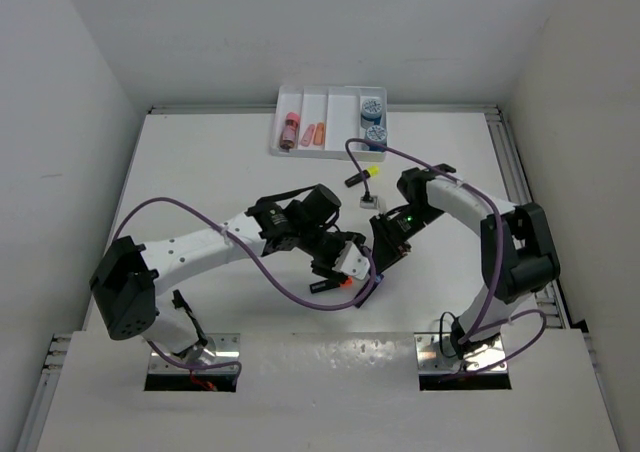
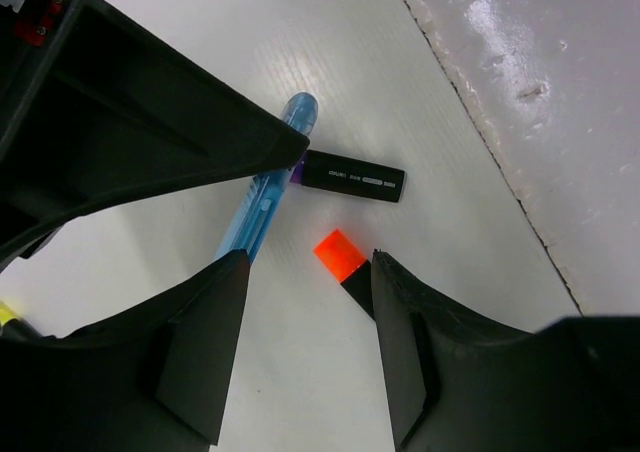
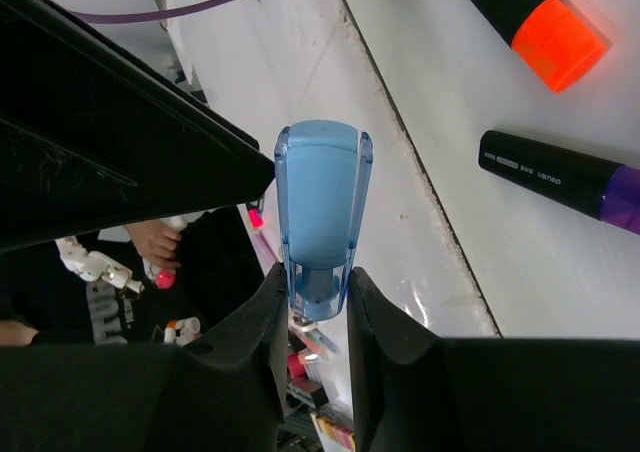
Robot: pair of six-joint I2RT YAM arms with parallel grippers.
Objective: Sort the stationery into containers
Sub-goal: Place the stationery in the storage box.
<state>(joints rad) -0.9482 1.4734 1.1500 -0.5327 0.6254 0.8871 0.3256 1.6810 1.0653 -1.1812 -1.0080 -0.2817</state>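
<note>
My right gripper (image 3: 315,277) is shut on a light blue translucent stick (image 3: 322,207), which also shows in the left wrist view (image 2: 262,202). My left gripper (image 2: 305,272) is open and empty, over the table. An orange-ended black highlighter (image 2: 340,254) pokes out beside its right finger, its body hidden under that finger. A purple-ended black highlighter (image 2: 352,177) lies just beyond. Both grippers, left (image 1: 345,269) and right (image 1: 385,262), meet near the table's front middle. The white tray (image 1: 340,112) stands at the back, holding pink (image 1: 291,129) and peach (image 1: 314,134) sticks and two blue round pieces (image 1: 375,120).
A yellow-ended highlighter (image 1: 362,177) lies between the tray and the grippers. The orange (image 3: 530,17) and purple (image 3: 570,177) highlighters lie close to the table's front edge seam. Purple cables loop around both arms.
</note>
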